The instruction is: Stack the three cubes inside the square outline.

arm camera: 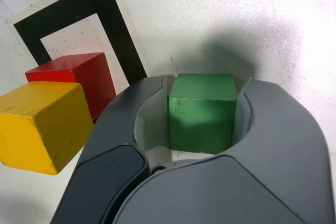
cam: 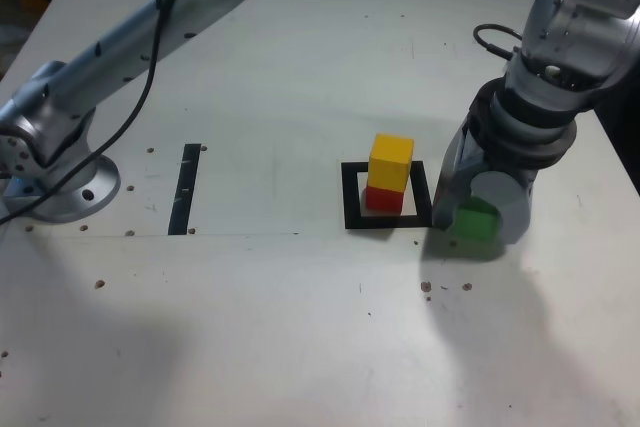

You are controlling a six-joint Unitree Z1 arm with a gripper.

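Desk (cam: pixel 300 347): pale surface, lying under everything, showing small screw holes.

Arm (cam: pixel 150 22): grey, reaching from its base (cam: pixel 60 182) near the desk's edge at the exterior view's left, arching over to the exterior view's right.

Hand (cam: pixel 470 212): hanging low over the desk, jaws sitting closed against opposite sides of the green cube (arm camera: pixel 202 111).

Black strip (cam: pixel 186 187): lying flat, well apart from the outline.

Square outline (cam: pixel 352 197): lying flat near the desk's middle, just beside the hand.

Yellow cube (cam: pixel 391 161): resting atop the red cube (cam: pixel 382 199), slightly askew.

Red cube: sitting inside the outline's white centre.

Green cube: being gripped just outside the outline, on the exterior view's right; whether it is touching the desk cannot be told.
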